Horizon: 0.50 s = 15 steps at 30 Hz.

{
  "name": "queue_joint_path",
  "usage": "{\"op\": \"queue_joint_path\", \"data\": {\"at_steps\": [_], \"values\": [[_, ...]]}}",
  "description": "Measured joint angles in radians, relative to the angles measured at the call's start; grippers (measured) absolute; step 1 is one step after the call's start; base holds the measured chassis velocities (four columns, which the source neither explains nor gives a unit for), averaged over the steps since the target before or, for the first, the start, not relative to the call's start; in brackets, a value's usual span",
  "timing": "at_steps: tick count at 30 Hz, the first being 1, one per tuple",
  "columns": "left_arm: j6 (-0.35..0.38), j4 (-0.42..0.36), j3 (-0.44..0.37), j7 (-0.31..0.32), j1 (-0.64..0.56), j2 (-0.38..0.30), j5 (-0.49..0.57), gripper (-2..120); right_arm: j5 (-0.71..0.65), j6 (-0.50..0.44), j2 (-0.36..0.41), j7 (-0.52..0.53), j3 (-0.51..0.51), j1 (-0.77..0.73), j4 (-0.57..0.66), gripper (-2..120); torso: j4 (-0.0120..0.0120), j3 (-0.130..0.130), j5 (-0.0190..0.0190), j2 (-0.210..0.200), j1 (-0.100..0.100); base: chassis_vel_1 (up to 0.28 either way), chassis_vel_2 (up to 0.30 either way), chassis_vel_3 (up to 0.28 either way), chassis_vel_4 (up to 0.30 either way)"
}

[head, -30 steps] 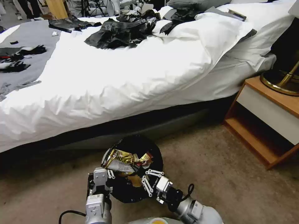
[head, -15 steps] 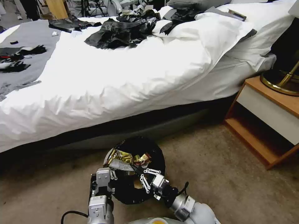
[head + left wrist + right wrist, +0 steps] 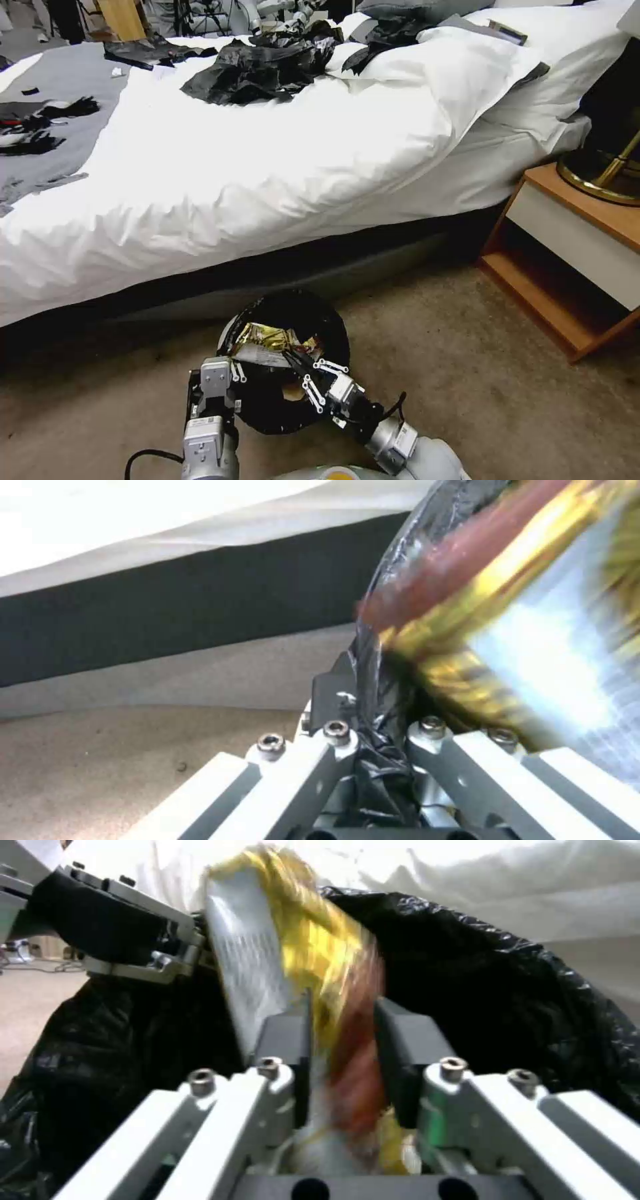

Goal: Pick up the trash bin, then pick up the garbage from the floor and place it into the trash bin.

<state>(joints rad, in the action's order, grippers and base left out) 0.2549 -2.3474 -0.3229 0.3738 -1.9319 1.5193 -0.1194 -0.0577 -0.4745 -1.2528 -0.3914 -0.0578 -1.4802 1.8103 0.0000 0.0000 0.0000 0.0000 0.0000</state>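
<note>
Wrapper (image 3: 313,965) sits in right pincer (image 3: 341,1040) over trash bin (image 3: 283,310).

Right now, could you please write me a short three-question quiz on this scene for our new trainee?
1. True or false: the left tool is clamped on the bin rim.
2. The right tool holds: A) a bottle, B) a gold wrapper, C) nothing.
3. Fill in: the bin is held off the floor beside the ____.

Key: 1 true; 2 B; 3 bed.
</note>
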Motion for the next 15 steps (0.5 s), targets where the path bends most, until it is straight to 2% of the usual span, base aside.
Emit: {"op": "queue_joint_path", "data": {"at_steps": [2,6,7,10,11,14,15], "values": [[0.000,0.000,0.000,0.000,0.000,0.000,0.000,0,0.000,0.000,0.000,0.000,-0.001,0.000,0.001,28,0.0000,0.000,0.0000,0.000,0.000,0.000,0.000,0.000,0.000],[0.001,-0.002,-0.001,0.000,0.000,0.000,0.001,0,0.001,-0.003,0.005,0.000,-0.010,-0.009,0.019,49,0.0000,0.000,0.0000,0.000,0.000,0.000,0.000,0.000,0.000],[0.001,-0.002,-0.001,0.000,0.000,0.000,0.001,0,0.001,-0.003,0.005,0.000,-0.010,-0.009,0.019,49,0.0000,0.000,0.0000,0.000,0.000,0.000,0.000,0.000,0.000],[0.002,-0.006,-0.004,0.000,-0.005,-0.002,-0.001,0,0.002,-0.007,0.014,0.000,-0.019,-0.024,0.051,64,0.0000,0.000,0.0000,0.000,0.000,0.000,0.000,0.000,0.000],[0.002,-0.006,-0.004,0.000,-0.005,-0.002,-0.001,0,0.002,-0.007,0.014,0.000,-0.019,-0.024,0.051,64,0.0000,0.000,0.0000,0.000,0.000,0.000,0.000,0.000,0.000],[0.002,-0.010,-0.005,0.000,-0.006,-0.001,-0.002,0,0.002,-0.010,0.024,-0.001,-0.027,-0.037,0.072,79,0.0000,0.000,0.0000,0.000,0.000,0.000,0.000,0.000,0.000],[0.002,-0.010,-0.005,0.000,-0.006,-0.001,-0.002,0,0.002,-0.010,0.024,-0.001,-0.027,-0.037,0.072,79,0.0000,0.000,0.0000,0.000,0.000,0.000,0.000,0.000,0.000]]}}
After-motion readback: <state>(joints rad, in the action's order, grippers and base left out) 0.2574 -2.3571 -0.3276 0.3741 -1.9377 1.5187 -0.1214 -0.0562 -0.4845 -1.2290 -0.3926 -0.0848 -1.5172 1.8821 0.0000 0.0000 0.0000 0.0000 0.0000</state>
